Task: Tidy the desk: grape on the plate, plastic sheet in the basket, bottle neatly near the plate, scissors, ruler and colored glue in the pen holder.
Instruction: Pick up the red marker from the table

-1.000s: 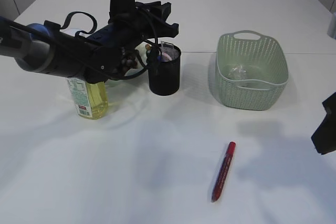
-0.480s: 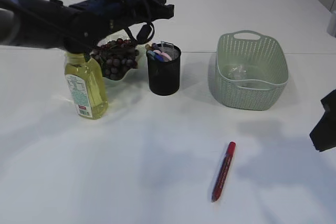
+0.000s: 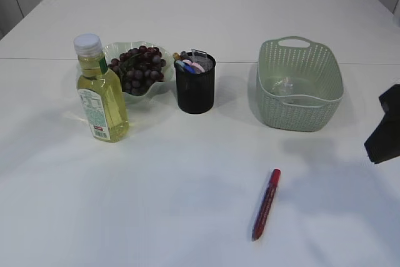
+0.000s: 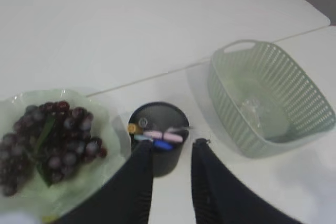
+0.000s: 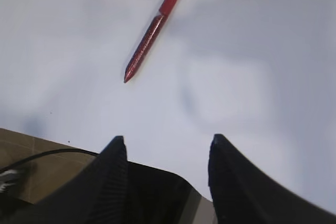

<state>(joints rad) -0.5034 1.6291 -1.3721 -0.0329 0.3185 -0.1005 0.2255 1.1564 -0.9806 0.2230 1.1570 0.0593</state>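
left hand (image 4: pixel 169 148): two black, smooth, tapering fingers
right hand (image 5: pixel 166 142): two black ribbed fingers, dark base, thin black cable

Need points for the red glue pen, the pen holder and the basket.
red glue pen (image 3: pixel 265 205): exterior view, middle of the barrel.
pen holder (image 3: pixel 195 92): exterior view, black front wall.
basket (image 3: pixel 299 114): exterior view, front wall below the rim.

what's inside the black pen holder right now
The black pen holder holds several items whose tops poke out: pink, blue and yellowish ends, plus something clear. Their lower parts are hidden by the holder's wall, so I can't identify each one.
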